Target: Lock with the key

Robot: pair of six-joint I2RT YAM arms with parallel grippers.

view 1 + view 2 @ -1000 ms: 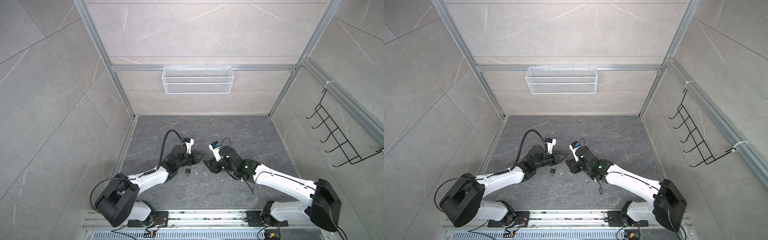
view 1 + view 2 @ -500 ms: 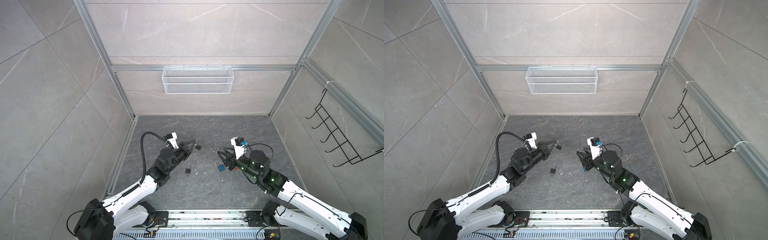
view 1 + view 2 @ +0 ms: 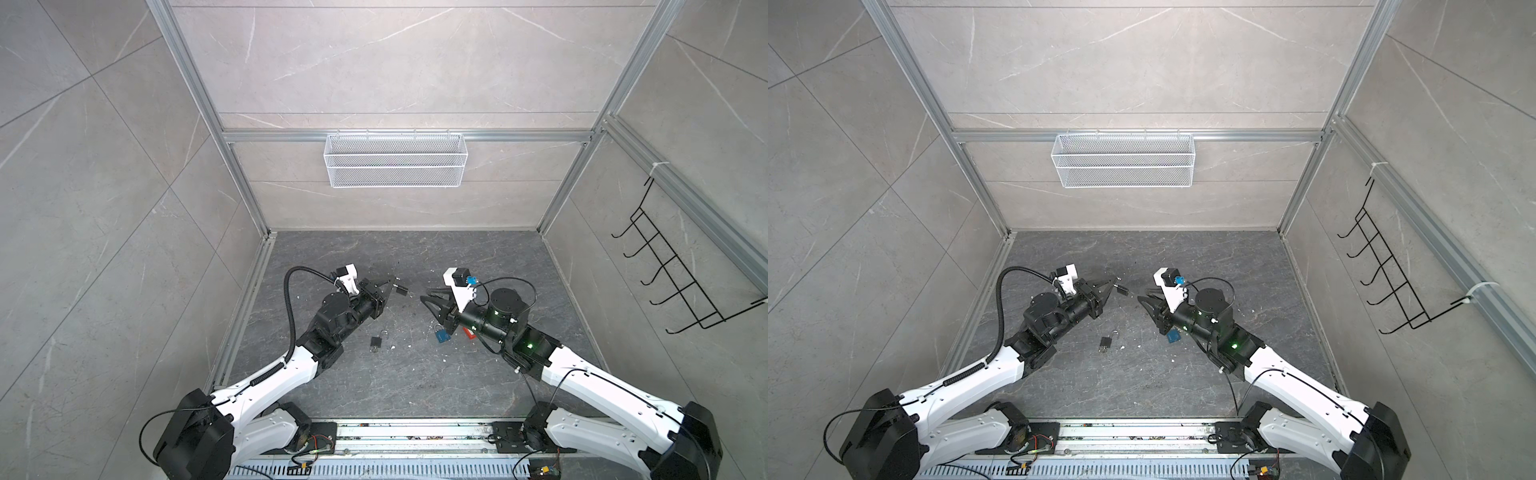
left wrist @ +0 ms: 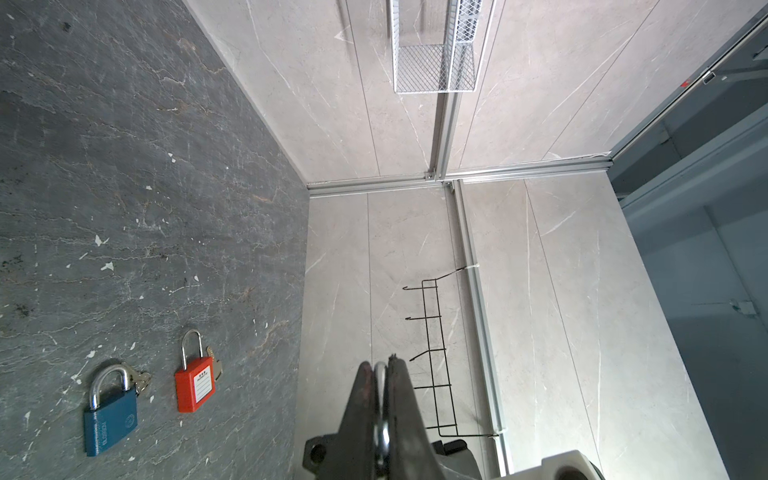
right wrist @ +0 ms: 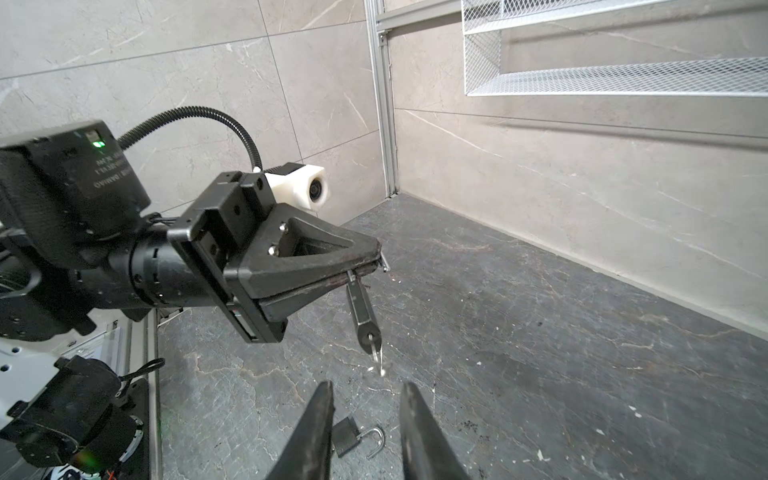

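Right wrist view: left pincer point(image 5: 376, 261) has hoisted the small black padlock point(image 5: 362, 309), shackle pinched; spread right pincer point(image 5: 366, 395) faces its silver key point(image 5: 375, 352).

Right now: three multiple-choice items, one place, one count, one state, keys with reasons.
1. Where is the open-shackled black padlock?
A. white wire basket
B. black hook rack
C. dark grey stone floor

2. How many padlocks lie on that floor?
A. one
B. three
C. five

3. The left gripper is:
A. shut on a small black padlock with a key in it
B. open, empty
C. out of view

1 C: it lies flat there, shackle swung open.
2 B: black, blue padlock and red padlock.
3 A: its fingers pinch the silver shackle.
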